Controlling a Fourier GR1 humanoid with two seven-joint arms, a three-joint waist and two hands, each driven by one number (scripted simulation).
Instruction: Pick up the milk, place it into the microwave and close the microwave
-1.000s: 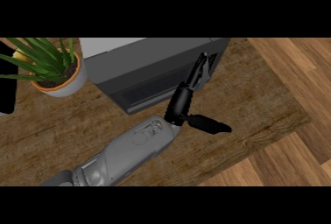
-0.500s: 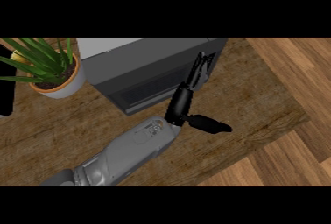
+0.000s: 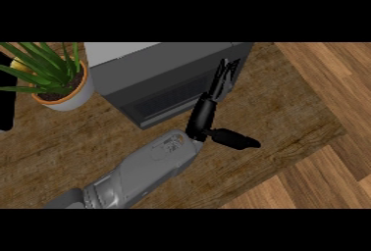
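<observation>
The grey microwave (image 3: 167, 63) stands at the back of the counter, and its dark door (image 3: 163, 100) looks shut. No milk shows anywhere; it may be hidden inside. My left hand (image 3: 206, 112) reaches in from the lower left. It is open, with straight fingers (image 3: 221, 81) lying against the right end of the microwave's front and the thumb (image 3: 235, 138) sticking out to the right above the counter. A black sliver at the view's left edge is an object on the counter, mostly cut off.
A potted plant (image 3: 54, 78) in a white pot stands left of the microwave. The wooden counter (image 3: 282, 122) ends in a slanted edge at the right, with floorboards (image 3: 326, 181) beyond it.
</observation>
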